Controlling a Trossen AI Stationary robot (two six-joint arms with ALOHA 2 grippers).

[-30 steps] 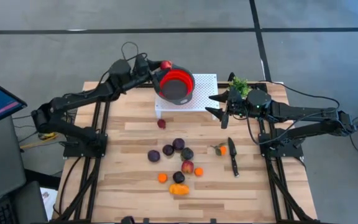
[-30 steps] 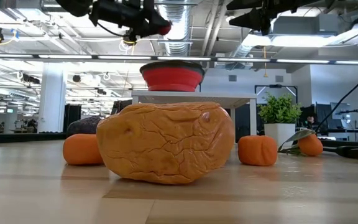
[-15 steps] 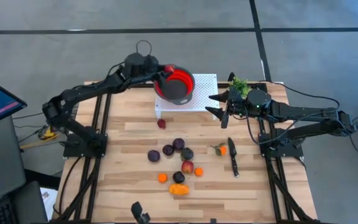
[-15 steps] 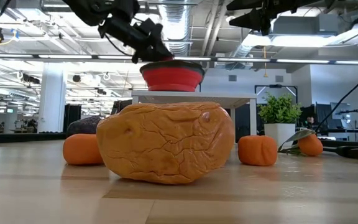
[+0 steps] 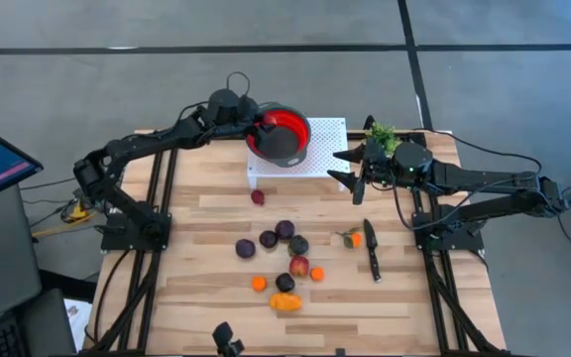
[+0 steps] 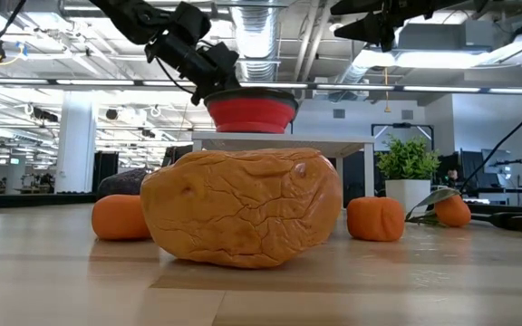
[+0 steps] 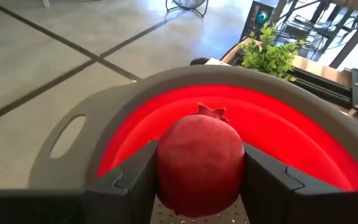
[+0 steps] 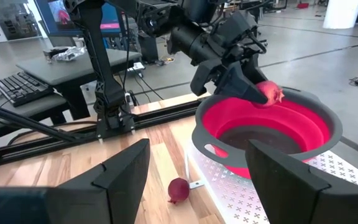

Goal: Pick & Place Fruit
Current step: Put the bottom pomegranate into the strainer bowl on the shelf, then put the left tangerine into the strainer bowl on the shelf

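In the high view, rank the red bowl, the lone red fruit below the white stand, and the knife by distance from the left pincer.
1. Red bowl: directly under the left pincer.
2. Lone red fruit: on the wood, in front of the white stand.
3. Knife: farthest, on the right side.

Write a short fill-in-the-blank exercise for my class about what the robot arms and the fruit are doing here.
The left gripper holds a red fruit over the red ____.
The bowl stands on a ____ perforated stand.
The black-handled knife lies on the table nearest the ____ arm.
The right gripper holds ____.

Missing words: bowl; white; right; nothing
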